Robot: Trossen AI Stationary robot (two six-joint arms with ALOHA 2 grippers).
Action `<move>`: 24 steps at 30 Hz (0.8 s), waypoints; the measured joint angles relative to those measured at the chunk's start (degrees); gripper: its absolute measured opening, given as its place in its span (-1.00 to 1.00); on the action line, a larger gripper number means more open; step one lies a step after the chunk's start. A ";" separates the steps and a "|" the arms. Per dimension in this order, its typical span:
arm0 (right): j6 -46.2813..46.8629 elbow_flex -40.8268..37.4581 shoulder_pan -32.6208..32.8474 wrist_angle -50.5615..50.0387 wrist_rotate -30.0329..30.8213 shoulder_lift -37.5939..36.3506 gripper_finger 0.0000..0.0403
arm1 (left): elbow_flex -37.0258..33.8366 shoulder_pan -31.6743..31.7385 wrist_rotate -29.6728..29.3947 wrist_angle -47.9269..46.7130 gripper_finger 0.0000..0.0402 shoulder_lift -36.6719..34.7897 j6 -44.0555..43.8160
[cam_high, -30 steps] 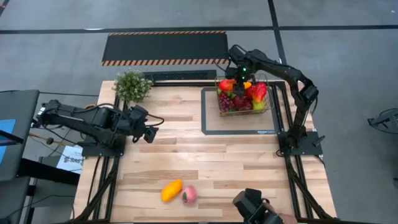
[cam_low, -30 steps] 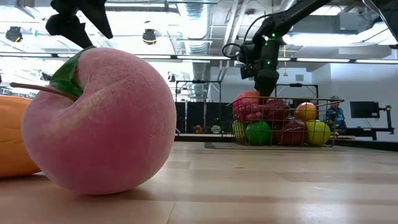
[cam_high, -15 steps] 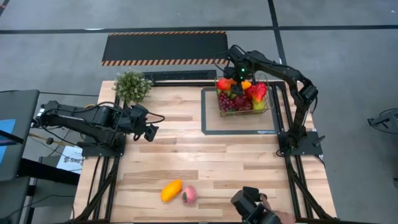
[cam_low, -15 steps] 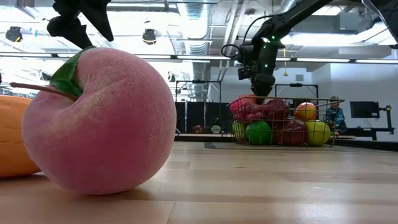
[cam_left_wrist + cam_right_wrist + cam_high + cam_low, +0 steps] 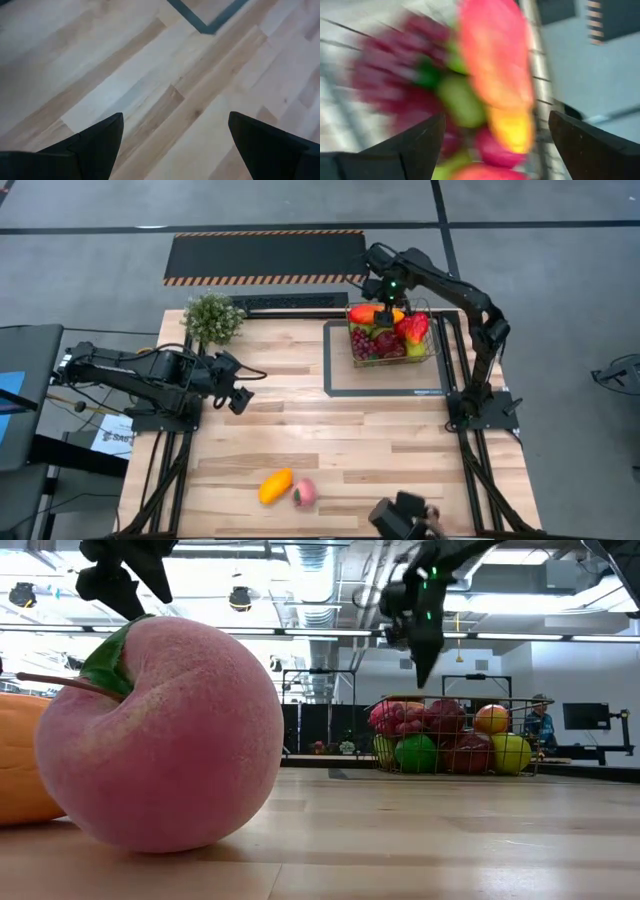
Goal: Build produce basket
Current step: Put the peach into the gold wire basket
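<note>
My right pincer (image 5: 383, 292) hangs spread wide and empty over the basket (image 5: 392, 358), at the upper right of the high view. The basket is full of produce (image 5: 385, 335). A mango (image 5: 275, 486) and a peach (image 5: 304, 492) lie at the bench (image 5: 330, 430) bottom edge. My left pincer (image 5: 238, 394) waits at the left, fingers apart.

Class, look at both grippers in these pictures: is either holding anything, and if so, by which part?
Nothing is held. The right gripper hangs open above the basket of produce. The left gripper is open over bare table.
</note>
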 joint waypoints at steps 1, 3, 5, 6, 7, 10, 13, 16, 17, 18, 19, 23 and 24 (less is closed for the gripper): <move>2.16 1.53 0.83 -1.60 -2.79 -0.04 0.84 | 0.00 -0.01 1.07 -0.01 0.73 0.00 0.62; 6.83 4.13 2.96 -3.72 -9.02 -0.03 0.84 | 0.00 -0.24 3.43 -0.06 0.73 0.00 2.23; 11.31 5.84 5.95 -4.53 -14.66 -0.05 0.83 | 0.00 -0.78 5.45 -0.18 0.73 0.00 3.38; 13.42 6.23 7.80 -4.49 -17.02 -0.07 0.83 | 0.00 -1.05 5.95 -0.18 0.73 0.00 3.72; 15.37 6.40 9.96 -4.31 -18.99 -0.07 0.83 | 0.00 -1.33 6.32 -0.18 0.73 0.00 4.04; 19.27 6.40 17.56 -3.40 -21.55 -0.02 0.83 | 0.00 -2.33 6.75 -0.23 0.73 0.00 4.35; 21.66 6.36 26.42 -1.29 -21.20 -0.02 0.83 | 0.00 -3.40 6.80 -0.20 0.73 0.02 4.28; 26.72 6.35 34.98 4.99 -19.18 -0.02 0.83 | 0.00 -4.37 6.57 -0.20 0.73 0.01 3.79; 28.97 6.35 37.55 7.51 -17.82 -0.02 0.83 | 0.00 -4.71 6.32 -0.20 0.73 0.02 3.49; 31.44 6.35 39.99 10.12 -16.26 0.00 0.83 | 0.00 -5.00 6.22 -0.20 0.73 0.01 3.35; 33.83 6.35 42.34 12.49 -14.49 0.00 0.83 | 0.00 -5.27 6.15 -0.20 0.73 0.01 3.21; 42.06 6.35 50.32 20.90 -7.77 0.00 0.82 | 0.00 -6.57 5.84 -0.20 0.73 0.00 3.14; 43.61 6.36 51.89 22.45 -6.07 0.20 0.82 | 0.00 -6.93 5.84 -0.20 0.73 0.00 3.12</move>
